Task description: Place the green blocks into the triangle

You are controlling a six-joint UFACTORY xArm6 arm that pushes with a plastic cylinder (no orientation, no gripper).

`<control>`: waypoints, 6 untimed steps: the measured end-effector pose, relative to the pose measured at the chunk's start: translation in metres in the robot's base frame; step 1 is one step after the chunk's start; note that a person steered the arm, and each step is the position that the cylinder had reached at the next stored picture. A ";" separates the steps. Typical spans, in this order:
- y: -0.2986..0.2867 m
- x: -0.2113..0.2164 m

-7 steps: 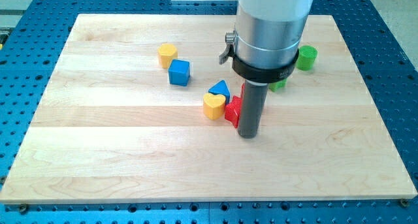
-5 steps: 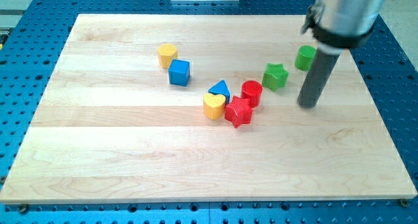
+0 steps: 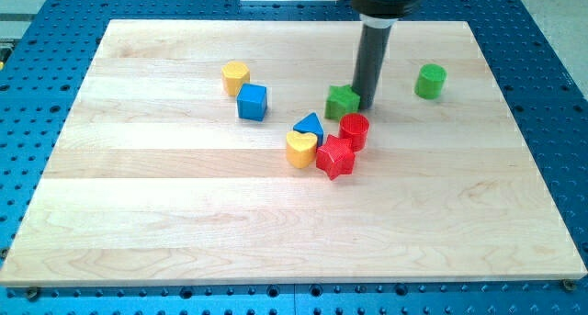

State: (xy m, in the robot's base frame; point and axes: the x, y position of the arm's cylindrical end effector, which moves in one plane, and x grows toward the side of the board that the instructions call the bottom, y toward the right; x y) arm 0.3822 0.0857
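My tip [image 3: 368,106] is sitting right against the green star's [image 3: 343,101] right side, gripping nothing; star's lying just far of the red cylinder [image 3: 355,129], blue triangle [image 3: 310,125] near-left; green cylinder [image 3: 429,81] is sitting well apart, far right.

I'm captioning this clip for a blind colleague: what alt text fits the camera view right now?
My tip touches the right side of a green star block, above a cluster of blue triangle, yellow heart, red cylinder and red star. A green cylinder sits apart at the view's right.
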 end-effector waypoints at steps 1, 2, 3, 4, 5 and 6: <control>-0.019 0.011; -0.013 -0.024; -0.070 -0.029; -0.065 -0.005; -0.046 0.000; 0.000 -0.014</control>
State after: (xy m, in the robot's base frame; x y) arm 0.3686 0.0856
